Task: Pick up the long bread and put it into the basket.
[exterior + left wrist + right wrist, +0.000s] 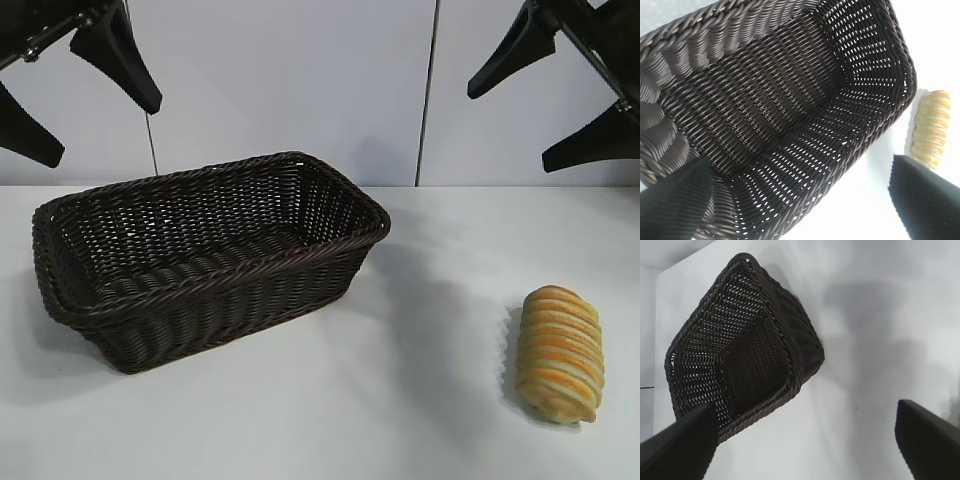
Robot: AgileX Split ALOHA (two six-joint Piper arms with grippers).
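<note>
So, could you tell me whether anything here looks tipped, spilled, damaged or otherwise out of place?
Nothing stands out. The basket sits upright on the table with nothing in it, weave intact. The long bread lies whole on the table, apart from the basket. The left gripper and right gripper hang above, jaws open.

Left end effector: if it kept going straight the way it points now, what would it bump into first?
Probably the basket: the left end effector, fingers open, looks straight into its empty woven bottom. Depth is hard to judge.
</note>
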